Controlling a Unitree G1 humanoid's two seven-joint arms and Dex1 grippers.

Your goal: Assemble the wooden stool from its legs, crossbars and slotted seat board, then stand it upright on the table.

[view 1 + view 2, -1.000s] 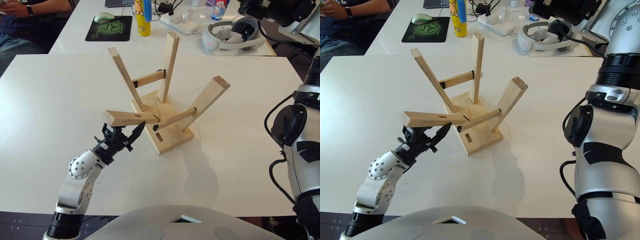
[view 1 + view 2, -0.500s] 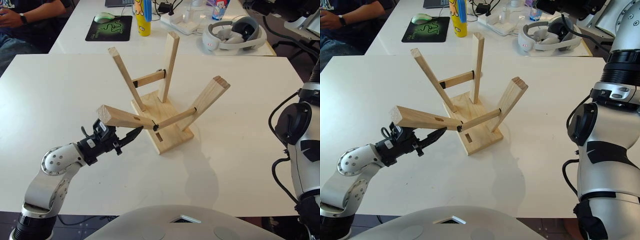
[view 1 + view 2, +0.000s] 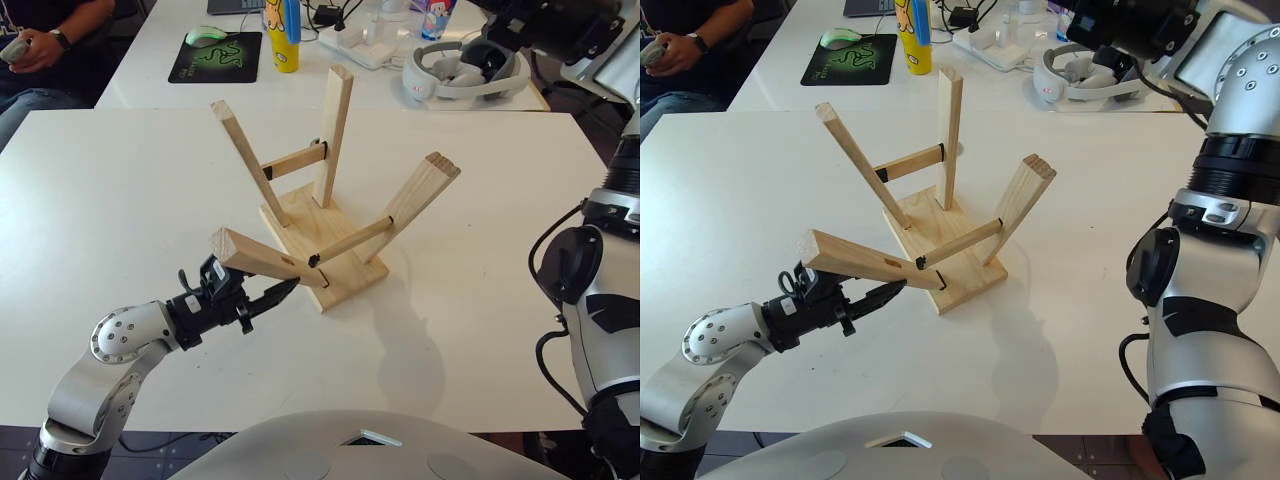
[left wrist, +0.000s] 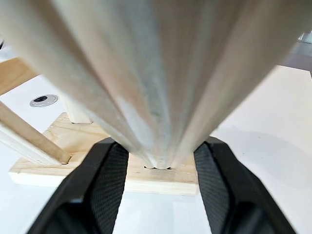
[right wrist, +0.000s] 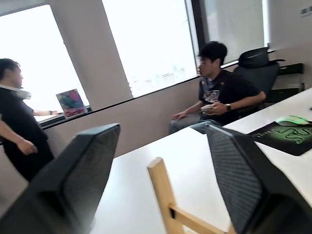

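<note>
Leg (image 3: 255,260) held in left gripper (image 3: 270,293) — tip at seat board (image 3: 345,280)

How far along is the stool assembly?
Done: three legs stand in the upturned seat board, with two crossbars fitted. In hand: the left gripper holds the fourth leg, tilted at the board's near corner. Left: seat it, then flip it all upright.

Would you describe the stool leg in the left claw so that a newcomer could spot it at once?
On the white table stands an upside-down pale wooden stool, its slotted seat board flat on the tabletop. Three legs rise steeply; the fourth wooden leg, nearest the robot, slants low towards the robot's left, gripped by the black left claw.
</note>
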